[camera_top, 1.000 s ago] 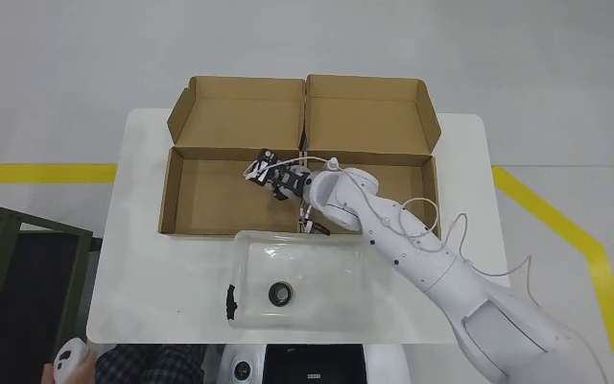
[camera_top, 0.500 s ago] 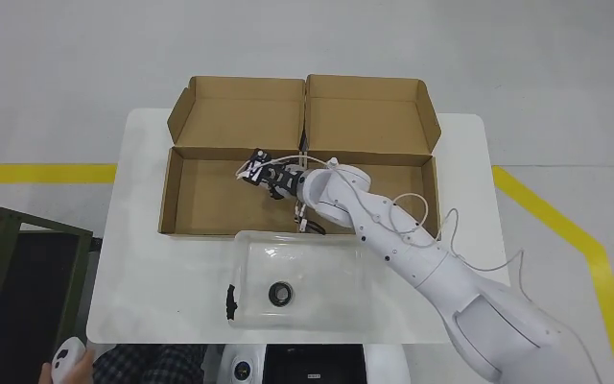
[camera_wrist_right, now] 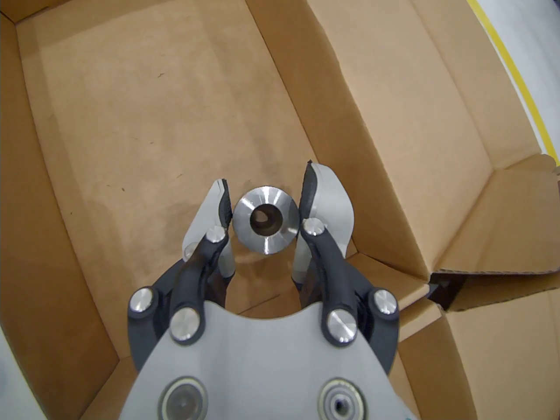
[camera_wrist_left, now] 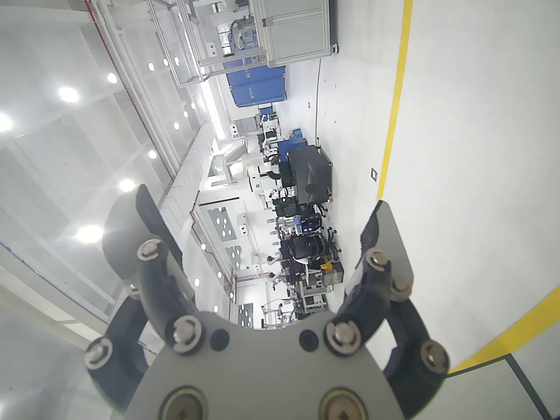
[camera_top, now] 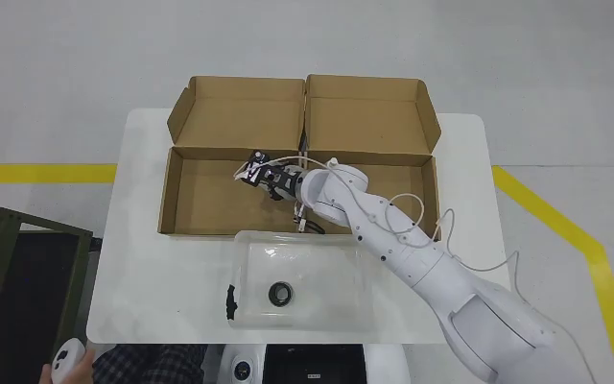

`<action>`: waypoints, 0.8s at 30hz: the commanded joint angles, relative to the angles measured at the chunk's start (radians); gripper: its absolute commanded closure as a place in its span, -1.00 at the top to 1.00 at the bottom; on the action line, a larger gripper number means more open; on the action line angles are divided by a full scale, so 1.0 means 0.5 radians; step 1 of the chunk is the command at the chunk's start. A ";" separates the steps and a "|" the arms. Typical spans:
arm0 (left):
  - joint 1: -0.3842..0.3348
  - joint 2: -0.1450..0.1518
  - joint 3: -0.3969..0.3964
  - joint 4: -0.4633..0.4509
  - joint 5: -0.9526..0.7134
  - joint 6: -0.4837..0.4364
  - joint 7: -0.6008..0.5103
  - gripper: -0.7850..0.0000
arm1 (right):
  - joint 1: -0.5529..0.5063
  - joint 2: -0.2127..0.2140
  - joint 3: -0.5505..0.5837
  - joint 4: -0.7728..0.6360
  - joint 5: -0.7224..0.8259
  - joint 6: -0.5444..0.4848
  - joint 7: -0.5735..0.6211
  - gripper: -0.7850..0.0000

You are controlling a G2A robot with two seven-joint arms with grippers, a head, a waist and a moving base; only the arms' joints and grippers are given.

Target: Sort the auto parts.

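— Over the left-hand cardboard box [camera_top: 206, 197], what does the right pincer [camera_wrist_right: 265, 175] hold?
— Shiny metal ring [camera_wrist_right: 265, 220], round, cone-faced, dark hole through its middle, clenched from both sides. Left pincer [camera_wrist_left: 260, 197] gapes, holding nothing.

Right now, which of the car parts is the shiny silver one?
The round metal part in the right gripper, over the cardboard box. The ring in the clear tub and the piece at the tub's edge are both black.
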 commanded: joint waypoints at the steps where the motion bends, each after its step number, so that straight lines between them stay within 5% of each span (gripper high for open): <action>1: 0.000 0.000 0.000 0.000 0.000 0.000 0.000 1.00 | -0.003 -0.003 0.007 -0.004 -0.009 -0.003 0.004 -0.25; 12: 0.000 0.000 0.000 0.000 0.000 0.000 0.000 1.00 | -0.111 0.044 0.142 -0.377 -0.132 -0.069 0.026 -0.17; 24: 0.000 0.000 0.000 0.000 0.000 0.000 0.000 1.00 | -0.586 0.190 0.410 -1.173 -0.197 -0.360 0.115 -0.16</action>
